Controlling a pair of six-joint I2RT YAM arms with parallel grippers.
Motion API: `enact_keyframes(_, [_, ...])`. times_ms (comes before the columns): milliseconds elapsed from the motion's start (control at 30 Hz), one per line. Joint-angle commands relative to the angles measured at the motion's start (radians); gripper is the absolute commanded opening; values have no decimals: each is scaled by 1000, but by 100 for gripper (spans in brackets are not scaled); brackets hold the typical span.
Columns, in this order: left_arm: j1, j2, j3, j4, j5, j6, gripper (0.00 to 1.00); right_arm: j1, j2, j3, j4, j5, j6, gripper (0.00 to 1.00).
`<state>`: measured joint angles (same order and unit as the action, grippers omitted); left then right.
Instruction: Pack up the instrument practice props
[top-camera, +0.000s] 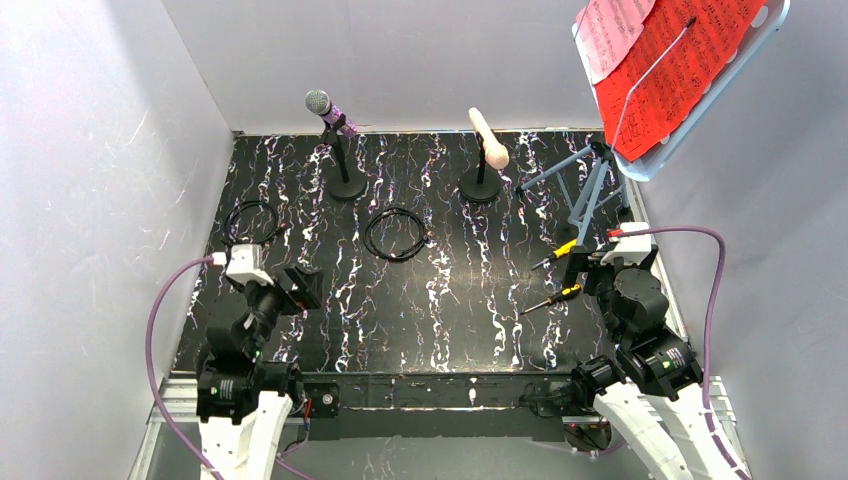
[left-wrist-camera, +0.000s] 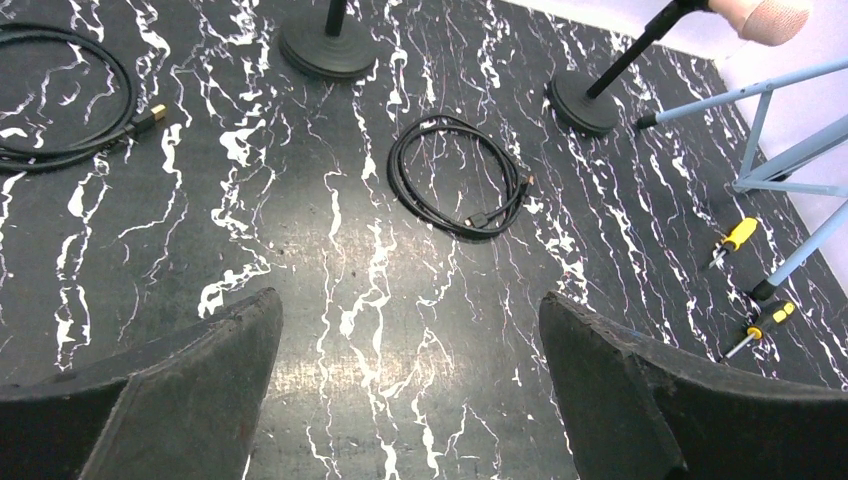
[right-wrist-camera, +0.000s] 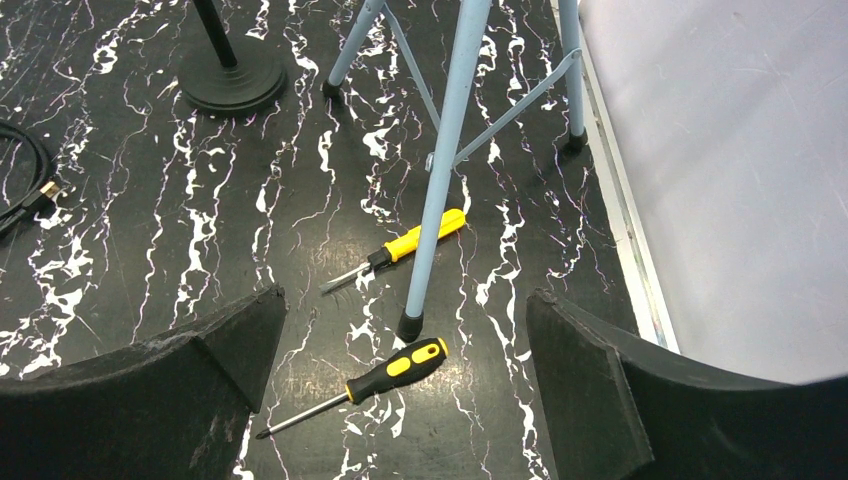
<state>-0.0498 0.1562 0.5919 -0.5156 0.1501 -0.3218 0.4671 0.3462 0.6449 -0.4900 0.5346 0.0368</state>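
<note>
A purple glitter microphone (top-camera: 330, 110) with a silver grille sits tilted on a short black round-based post (top-camera: 347, 185) at the back. A cream microphone (top-camera: 488, 138) sits on a second post (top-camera: 480, 187) to its right; its head (left-wrist-camera: 770, 15) and base (left-wrist-camera: 583, 105) show in the left wrist view. Red pages (top-camera: 680, 65) and a pink page (top-camera: 612, 30) lie on the tray of a light-blue music stand (top-camera: 715, 105) at the back right. My left gripper (top-camera: 305, 288) (left-wrist-camera: 410, 310) is open and empty over bare table. My right gripper (top-camera: 592, 265) (right-wrist-camera: 405, 305) is open and empty, above the stand's near foot.
A yellow-handled screwdriver and a black-and-yellow-handled one lie by the stand's tripod leg (right-wrist-camera: 440, 180). A coiled black cable (top-camera: 397, 233) lies mid-table, another (top-camera: 250, 220) at the left. White walls enclose the table; the right wall (right-wrist-camera: 720, 150) is close to my right gripper.
</note>
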Motion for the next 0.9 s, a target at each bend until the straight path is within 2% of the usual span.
enact_keyframes(0, [-5,145,-7,110,48,0,98,6,4,14,55,-14,-15,99])
enact_keyframes(433, [-6,819,194,565,138,60,96,6,-17,9,58,-56,-30,99])
enact_keyframes(533, [-8,992,295,597,156,119,92,5,-16,7,60,-71,-35,99])
enact_keyframes(733, [-7,1256,507,669,156,209,91,7,-10,8,63,-91,-35,99])
enact_keyframes(867, [-7,1401,653,701,78,247,89,8,-8,7,65,-94,-35,99])
